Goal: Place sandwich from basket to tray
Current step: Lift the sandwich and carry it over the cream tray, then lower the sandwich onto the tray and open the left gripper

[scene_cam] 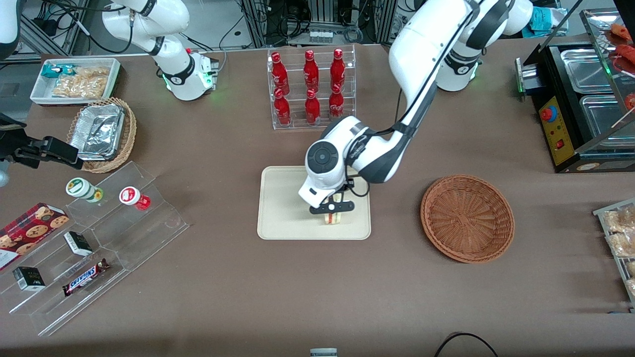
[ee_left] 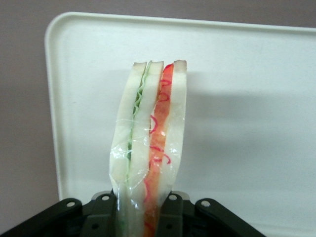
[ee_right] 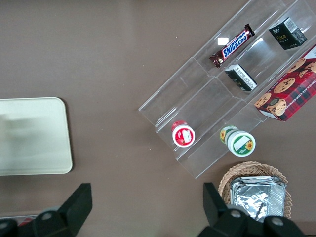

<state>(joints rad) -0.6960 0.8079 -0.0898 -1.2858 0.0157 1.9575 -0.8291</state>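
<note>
1. Brown cloth covers the table (scene_cam: pixel 317 297), which carries display racks and snack containers around a central work area.
2. Landmark: the tray (scene_cam: pixel 283 208), cream-beige with rounded corners, lies flat near the table's middle.
3. The gripper (scene_cam: pixel 332 208) hangs over the tray, toward the tray edge nearest the front camera.
4. Its black fingers (ee_left: pixel 173 212) pinch the sandwich (ee_left: pixel 150 143) from both flat sides; the wrapped wedge stands on edge over the tray surface. Contact between sandwich and tray cannot be confirmed.
5. Filling layers show green on one side and pink-red on the other, under clear film.
6. The basket (scene_cam: pixel 467 218), reddish-brown wicker, sits beside the tray toward the working arm's end, apart from it.
7. A clear rack of red bottles (scene_cam: pixel 311 89) stands farther from the front camera than the tray.
</note>
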